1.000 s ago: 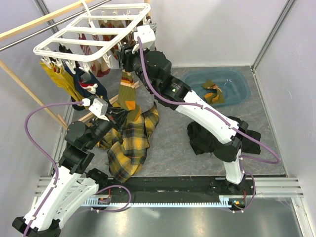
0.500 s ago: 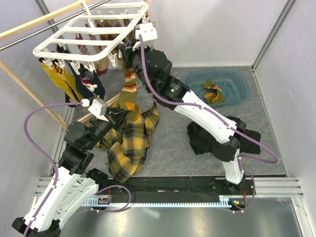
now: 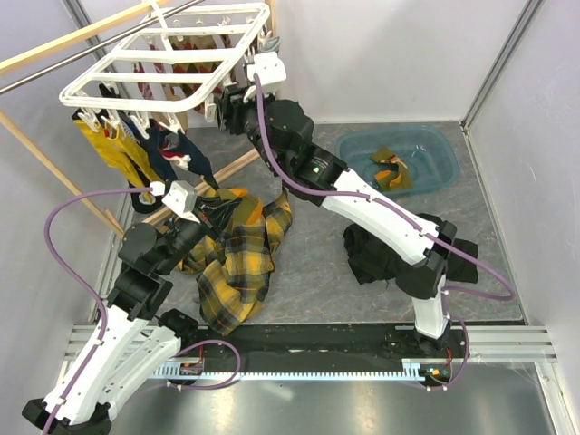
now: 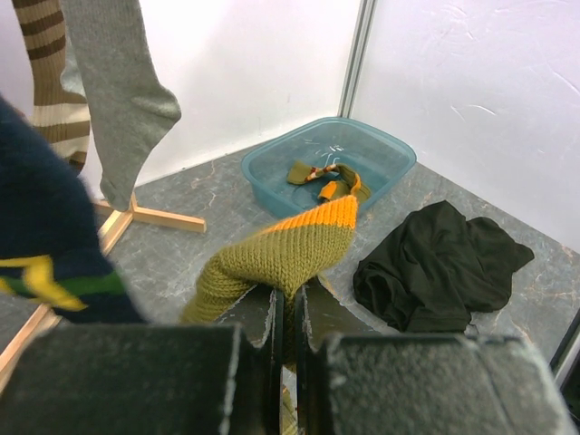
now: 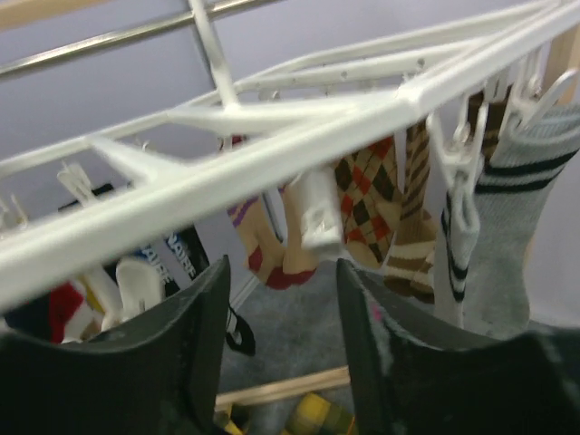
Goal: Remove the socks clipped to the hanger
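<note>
Socks [image 5: 367, 195] crowd the hanger [image 5: 299, 140], so our right claw [image 5: 281, 276] gapes beneath it; our left claw [image 4: 288, 313], lower, clenches an olive-orange sock [image 4: 290, 245].

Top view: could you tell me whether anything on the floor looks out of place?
Yes: a yellow plaid cloth lies heaped beside the wooden rack's foot, and a black garment lies bunched near the blue tub.

The hanger [image 5: 290, 140] is overlooked from high behind the arms and seen closely from below, just beyond the right gripper [image 5: 281, 281].
</note>
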Robot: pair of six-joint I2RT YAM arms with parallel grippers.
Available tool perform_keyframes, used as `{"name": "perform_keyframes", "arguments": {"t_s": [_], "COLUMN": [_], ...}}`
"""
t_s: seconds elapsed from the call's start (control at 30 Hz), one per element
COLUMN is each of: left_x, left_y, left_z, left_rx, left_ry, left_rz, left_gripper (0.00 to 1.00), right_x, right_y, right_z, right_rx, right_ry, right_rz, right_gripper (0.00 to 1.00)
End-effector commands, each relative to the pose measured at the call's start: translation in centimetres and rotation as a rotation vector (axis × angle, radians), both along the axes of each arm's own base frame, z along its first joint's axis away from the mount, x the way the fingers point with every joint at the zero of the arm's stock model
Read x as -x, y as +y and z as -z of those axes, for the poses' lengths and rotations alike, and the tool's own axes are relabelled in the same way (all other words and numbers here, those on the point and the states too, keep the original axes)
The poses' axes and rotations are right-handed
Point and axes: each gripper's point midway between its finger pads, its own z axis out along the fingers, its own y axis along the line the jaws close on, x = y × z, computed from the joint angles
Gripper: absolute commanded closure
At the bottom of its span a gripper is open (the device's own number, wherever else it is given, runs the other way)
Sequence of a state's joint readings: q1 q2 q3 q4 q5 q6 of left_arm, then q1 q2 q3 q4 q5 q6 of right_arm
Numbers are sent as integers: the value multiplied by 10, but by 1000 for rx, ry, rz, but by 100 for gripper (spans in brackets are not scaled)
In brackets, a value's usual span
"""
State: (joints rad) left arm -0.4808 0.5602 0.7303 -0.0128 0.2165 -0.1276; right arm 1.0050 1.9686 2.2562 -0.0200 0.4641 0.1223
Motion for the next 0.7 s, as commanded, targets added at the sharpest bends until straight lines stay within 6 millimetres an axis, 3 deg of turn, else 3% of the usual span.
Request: {"name": "perform_keyframes", "arguments": {"t_s": [0.0,0.03,0.07,0.1,0.13,0.17,0.2,0.23,0.27,0.3,0.33,0.37,0.4,0.47,0.53,0.67], "left_x": [0,0,1,2,3,4,5,8,8,8,8,9,10,12,12,13], "left_y": [3,3,2,1,1,0,-1,-1,-2,-2,-2,-2,-3,-5,-5,-9], "left_z": [-8,-9,-9,-11,-11,-10,-11,-13,-13,-13,-13,-14,-14,-14,-14,-13], "left_rx": [-8,-6,-9,-8,-8,-8,-7,-4,-3,0,0,0,2,3,4,0], "left_ry": [-47,-49,-49,-54,-54,-54,-56,-64,-65,-64,-64,-67,-66,-66,-65,-59], "left_rz": [-14,-10,-2,3,7,17,23,29,32,34,36,39,45,58,61,83], "left_gripper": [98,98,98,98,98,98,98,98,98,98,98,98,98,98,98,98], "right_x": [33,33,36,47,50,58,70,72,85,89,95,106,114,132,152,165], "right_y": [-25,-24,-27,-41,-40,-40,-58,-60,-76,-77,-82,-94,-89,-90,-78,-74], "right_z": [-31,-12,-7,-19,6,5,-7,20,7,32,35,26,46,45,62,83], "right_rx": [-20,18,32,20,85,91,81,131,106,147,153,127,156,147,201,277], "right_ry": [-45,-20,-15,-30,-15,-40,-63,-34,-57,-34,-38,-63,-51,-85,-109,-132], "right_rz": [-74,-77,-85,-97,-114,-152,-159,-162,-175,-190,-206,-220,-278,-357,-490,-568], "right_gripper": [40,39,36,35,34,32,32,31,30,30,30,30,31,31,30,29]}}
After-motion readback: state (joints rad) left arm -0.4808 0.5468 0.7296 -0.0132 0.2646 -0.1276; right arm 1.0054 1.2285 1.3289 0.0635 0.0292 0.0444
